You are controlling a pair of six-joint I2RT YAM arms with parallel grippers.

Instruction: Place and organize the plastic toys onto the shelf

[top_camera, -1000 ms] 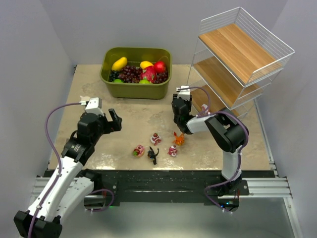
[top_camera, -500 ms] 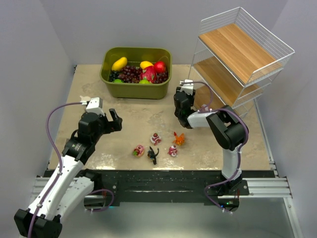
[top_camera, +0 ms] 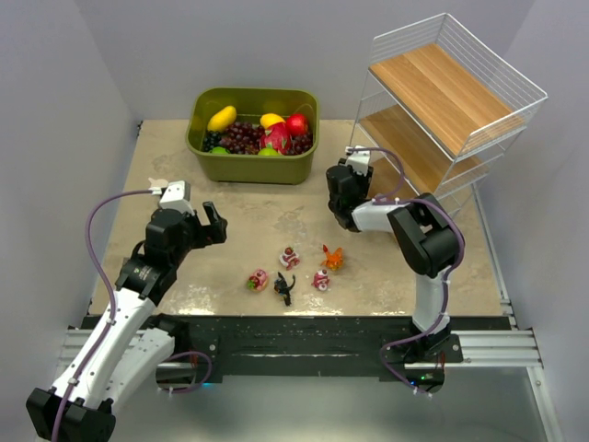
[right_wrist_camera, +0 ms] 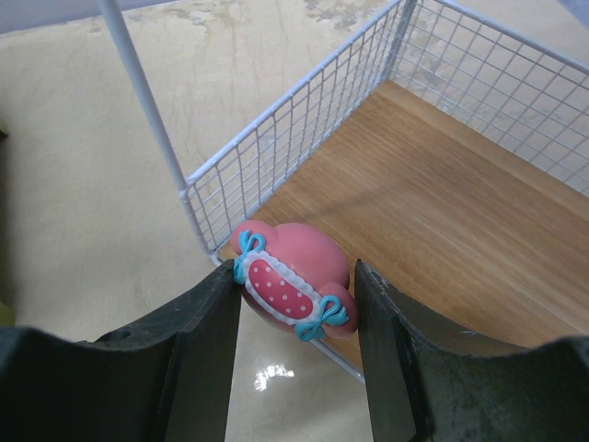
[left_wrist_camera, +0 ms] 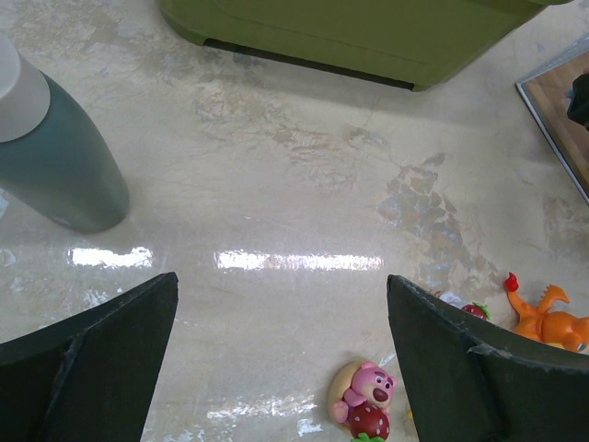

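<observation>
1 pink toy [right_wrist_camera: 290, 276] clamped in right pincer [right_wrist_camera: 294, 287], long axis slanting jaw to jaw, at shelf [right_wrist_camera: 442, 212] rim, left pincer [left_wrist_camera: 281, 285] apart

The right claw [right_wrist_camera: 295, 306], gripping a pink toy [right_wrist_camera: 291, 276], has moved toward the shelf [top_camera: 419, 152].

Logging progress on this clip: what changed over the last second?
The right gripper, shut on a pink toy, moved away from the orange toy toward the shelf's bottom tier. The left gripper stayed open and still; the black toy and green bin did not move.
</observation>
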